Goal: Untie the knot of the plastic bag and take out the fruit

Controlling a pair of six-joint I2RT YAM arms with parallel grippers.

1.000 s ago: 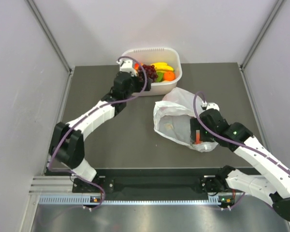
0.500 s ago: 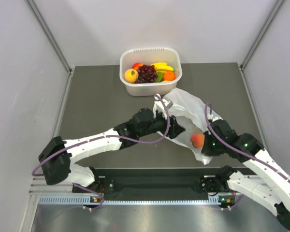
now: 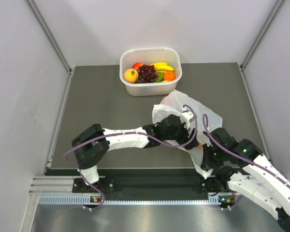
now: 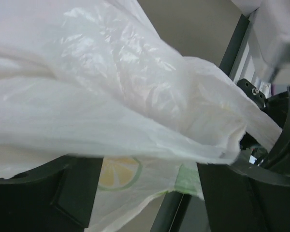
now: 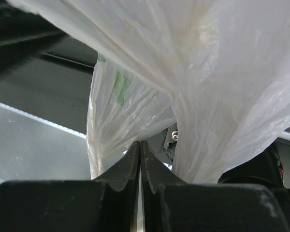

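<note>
The plastic bag (image 3: pixel 184 102) lies crumpled right of centre, its near corner drawn toward the front edge. My left gripper (image 3: pixel 183 128) reaches across onto the bag's middle. In the left wrist view its fingers (image 4: pixel 43 193) stand wide apart, and the bag (image 4: pixel 135 96) with its lemon print hangs between them. My right gripper (image 3: pixel 206 159) sits at the bag's near corner. In its wrist view my right gripper (image 5: pixel 140 143) is shut, with the bag (image 5: pixel 222 72) gathered just above its tips. The knot is not visible. Fruit (image 3: pixel 146 73) lies in the tub; a bit of the peach shows in the bag.
The white tub (image 3: pixel 151 89) stands at the back centre with grapes, a yellow-orange round fruit (image 3: pixel 131 75), an orange (image 3: pixel 169 76) and bananas (image 3: pixel 162 66). Grey walls close in both sides. The metal rail (image 3: pixel 135 191) runs along the near edge.
My left arm swung from the tub across to the bag and now covers most of the peach seen there. My right gripper shut and drew the bag's corner toward the front edge.
</note>
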